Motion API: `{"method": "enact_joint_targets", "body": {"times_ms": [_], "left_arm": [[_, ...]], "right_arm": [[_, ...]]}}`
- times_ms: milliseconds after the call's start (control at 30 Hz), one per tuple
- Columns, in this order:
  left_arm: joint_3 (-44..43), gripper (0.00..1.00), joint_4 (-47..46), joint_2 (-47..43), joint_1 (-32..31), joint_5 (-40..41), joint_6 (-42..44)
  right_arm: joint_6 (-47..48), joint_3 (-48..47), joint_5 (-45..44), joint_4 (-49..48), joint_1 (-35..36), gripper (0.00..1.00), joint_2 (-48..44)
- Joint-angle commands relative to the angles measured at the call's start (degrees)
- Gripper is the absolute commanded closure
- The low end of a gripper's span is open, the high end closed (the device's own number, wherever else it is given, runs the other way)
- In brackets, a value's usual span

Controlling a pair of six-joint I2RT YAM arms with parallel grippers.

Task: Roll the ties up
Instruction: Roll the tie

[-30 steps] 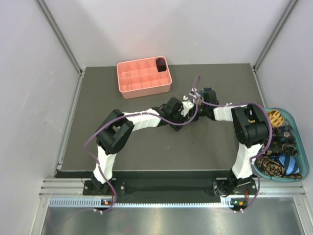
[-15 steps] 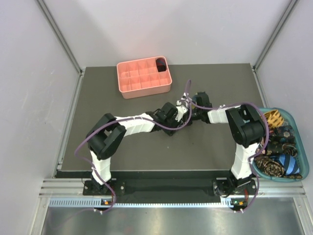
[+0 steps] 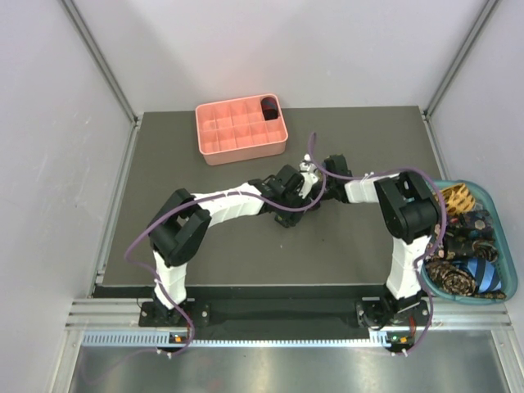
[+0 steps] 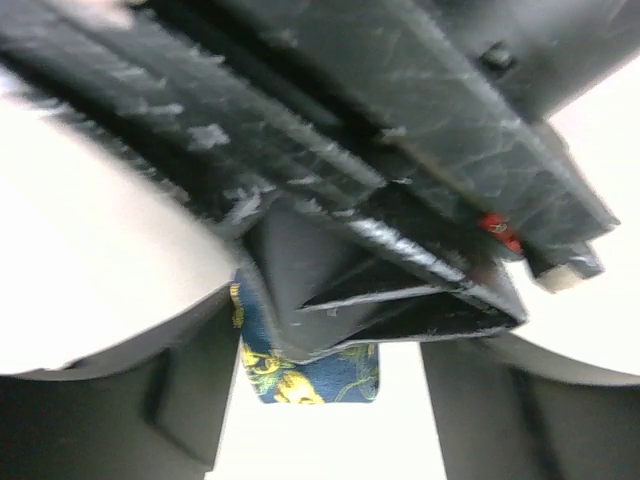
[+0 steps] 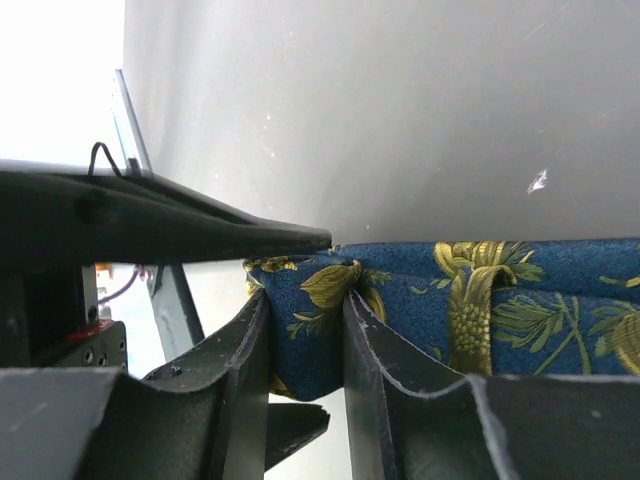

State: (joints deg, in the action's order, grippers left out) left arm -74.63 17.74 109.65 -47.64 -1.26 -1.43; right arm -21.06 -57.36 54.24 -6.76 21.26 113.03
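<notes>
So, tie rolling: the pinch is on, now don't lose it

Basically both arms meet mid-frame in the overhead view, over the dark worktop (image 3: pixel 352 246) and a bit below the pink tray (image 3: pixel 214 147). The right tool (image 5: pixel 305 300) is nearly closed, nipping a fold of the navy floral tie (image 5: pixel 520 290) between its fingers. The rest of that strip runs off to the right edge of its wrist view. The left tool (image 4: pixel 325 335) stands wide, fingers either side of the right one's nose. A small end of the same tie pokes out in the lower middle of its view, and the left tool doesn't look clamped on anything.

My read: this is early in the coil, one tool anchoring while the other gets ready to turn fabric. To do it well:
- hold the pinch firm, that silky stuff will probably slip
- close the left tool on cloth only, not on the other fingers, it's crowded in there
- line the edges up so the coil doesn't cone out
- put light tension on the tail

One dark rolled tie (image 3: pixel 268 107) already sits in the tray's upper right compartment. More ties (image 3: pixel 463 246) wait in the teal basket (image 3: pixel 501 209) at the right edge of the frame, so plenty left to do
</notes>
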Motion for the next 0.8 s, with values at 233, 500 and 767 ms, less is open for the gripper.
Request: {"method": "enact_joint_targets", "body": {"times_ms": [233,500,767], "left_arm": [[0.18,0.2,-1.39,1.36,-0.18,1.78,-0.5],[-0.34,0.29,-0.07,2.15,-0.18,3.72,-1.29],[0.45,0.55,0.02,1.97,-0.18,2.14,-0.42]], "right_arm": [[6.73,1.82,-8.71,6.5,0.19,0.91,3.34],[6.47,4.98,-10.03,5.53,-0.16,0.91,0.35],[6.03,6.39,-10.99,4.74,-0.25,0.88,-0.8]]}}
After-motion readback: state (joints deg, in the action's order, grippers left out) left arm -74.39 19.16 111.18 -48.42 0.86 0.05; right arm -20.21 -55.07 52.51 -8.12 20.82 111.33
